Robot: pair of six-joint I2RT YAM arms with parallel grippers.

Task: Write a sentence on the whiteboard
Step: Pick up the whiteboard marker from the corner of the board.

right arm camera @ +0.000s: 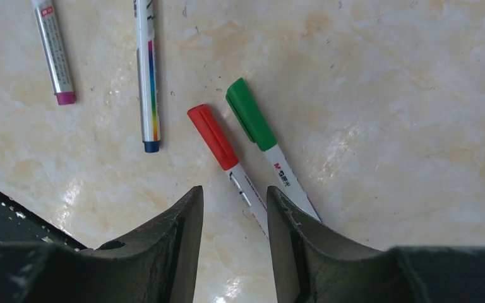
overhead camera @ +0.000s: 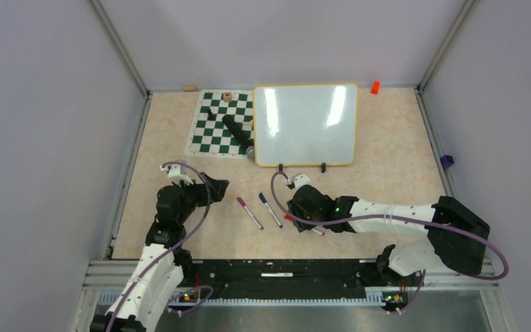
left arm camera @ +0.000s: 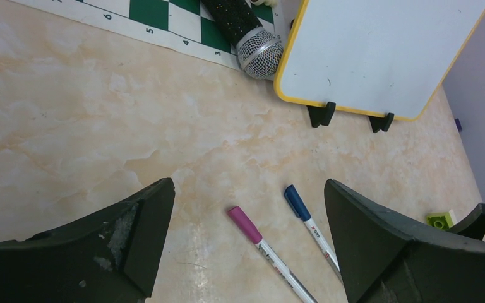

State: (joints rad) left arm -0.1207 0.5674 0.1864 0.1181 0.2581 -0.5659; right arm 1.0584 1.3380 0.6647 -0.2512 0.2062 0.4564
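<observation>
Black rail (overhead camera: pixel 283 275) edges marbled tabletop (overhead camera: pixel 387 183) bearing whiteboard (overhead camera: pixel 305 124), between lilac walls (overhead camera: pixel 41 138).

Whiteboard (overhead camera: pixel 305 124): glossy white, yellow-orange rim, lying flat, two black clips on near edge.

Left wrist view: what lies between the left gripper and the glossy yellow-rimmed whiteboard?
A pink-capped marker and a blue-capped marker, then bare marbled tabletop; left wrist view shows it.

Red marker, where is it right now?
In the right wrist view the red marker lies on the table ahead of the right gripper, its barrel running between the fingers, with the green marker beside it.
</observation>
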